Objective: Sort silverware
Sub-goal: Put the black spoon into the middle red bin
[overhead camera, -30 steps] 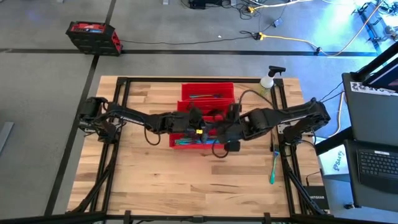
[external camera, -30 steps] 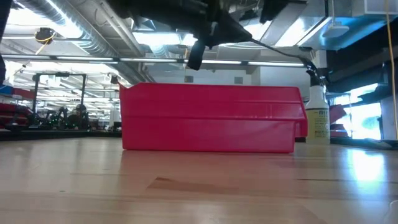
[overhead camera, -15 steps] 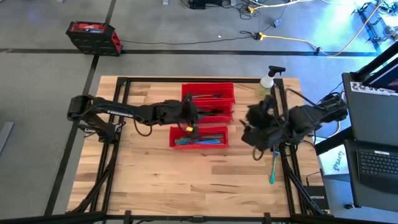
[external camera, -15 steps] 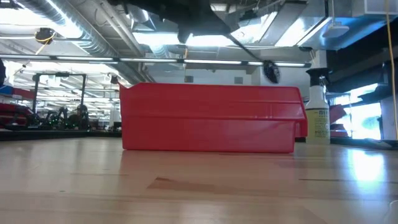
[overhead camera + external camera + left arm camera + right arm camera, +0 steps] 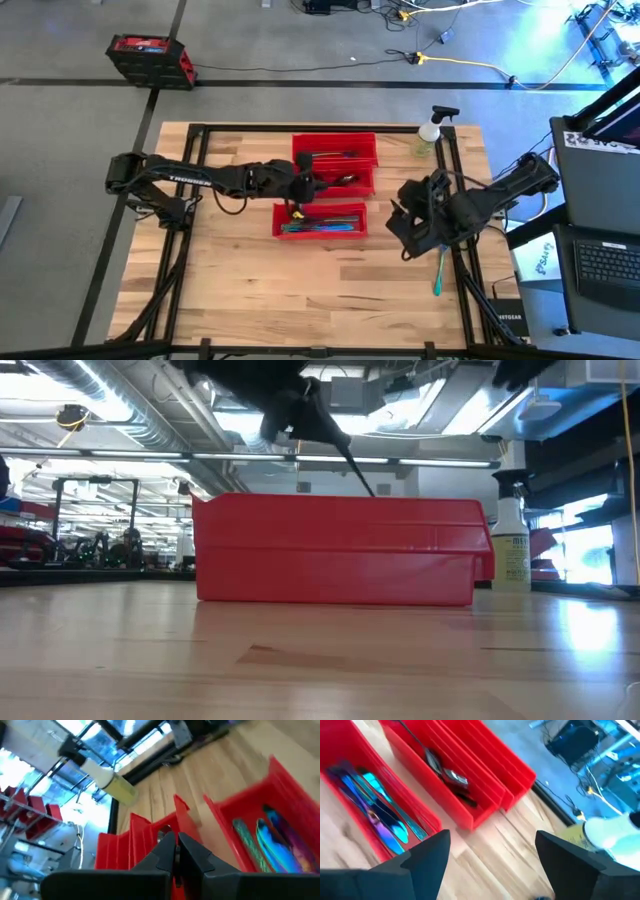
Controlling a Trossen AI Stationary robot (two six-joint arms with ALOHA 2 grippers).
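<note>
Three red bins stand mid-table. The near bin (image 5: 277,222) holds several iridescent silverware pieces (image 5: 322,224). The middle bin (image 5: 366,181) holds dark pieces (image 5: 445,770). My left gripper (image 5: 303,190) hangs over the bins, reaching in from the table's left, shut on a dark slim piece of silverware (image 5: 350,460). My right gripper (image 5: 405,218) hovers open to the right of the bins, its fingers wide apart (image 5: 492,865) with nothing between them. My left gripper pinches the dark piece by its upper end (image 5: 318,415) between its two shut fingers, which slant down from the table's left. The piece hangs below them at a slant. Its lower end (image 5: 372,492) drops out of sight behind the near bin's rim.
A clear spray bottle (image 5: 428,133) stands at the far right of the table. A slim teal piece (image 5: 438,268) lies beside the right frame rail. Black frame rails run along both sides of the wooden table (image 5: 300,290), which is bare on its near side.
My right gripper has drawn away from the near bin toward the table's right edge, turning as it went. My left gripper has shifted a little toward the far bins and rolled. The dark piece, which stuck out almost level half a second ago, now slants steeply down.
</note>
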